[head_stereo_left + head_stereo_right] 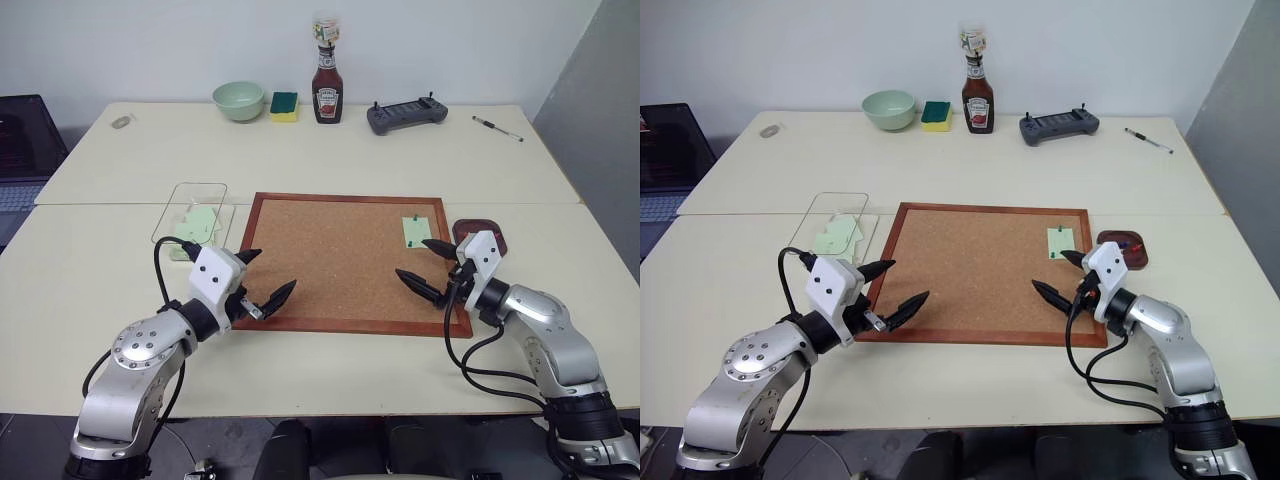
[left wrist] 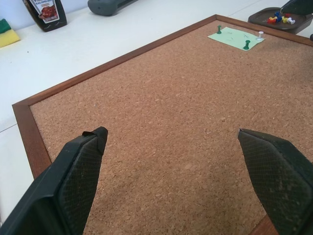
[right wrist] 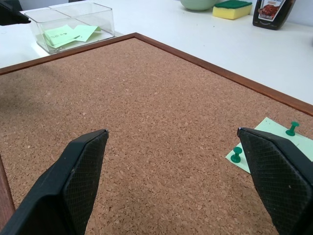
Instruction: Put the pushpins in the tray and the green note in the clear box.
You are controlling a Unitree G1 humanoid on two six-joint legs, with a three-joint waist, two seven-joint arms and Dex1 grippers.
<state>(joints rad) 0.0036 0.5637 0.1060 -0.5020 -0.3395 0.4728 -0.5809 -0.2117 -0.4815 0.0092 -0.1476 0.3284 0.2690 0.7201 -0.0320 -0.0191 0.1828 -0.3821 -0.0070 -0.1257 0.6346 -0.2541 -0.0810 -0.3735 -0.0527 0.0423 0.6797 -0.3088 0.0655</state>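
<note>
The right claw [image 1: 430, 268] hangs over the cork board [image 1: 340, 260] with its two black fingers spread wide and nothing between them; the left claw [image 1: 262, 279] hangs over the near left corner of the board, spread wide and empty too. The green note [image 3: 279, 142] lies flat on the board just past the far finger of the right claw, held down by pushpins [image 3: 236, 154] with small green heads; one more pin [image 2: 260, 34] on it looks white. The tray [image 1: 1122, 247] sits just beyond the right claw, off the edge of the board, with some coloured pins in it; the clear box [image 1: 193, 212] sits just past the left claw, beside the board, with some green papers inside.

The step in hand looks like pulling a pin; the right claw is nearest, so it should come down straight over one pin head, pinch it gently, and lift straight up so the paper does not tear or slide.

The board is rough, crumbly and brown with a smooth wooden frame; the note is thin, soft paper; the pins are tiny and hard with round tops; the tray is dark, shallow and round at the corners; the box is see-through plastic.
</note>
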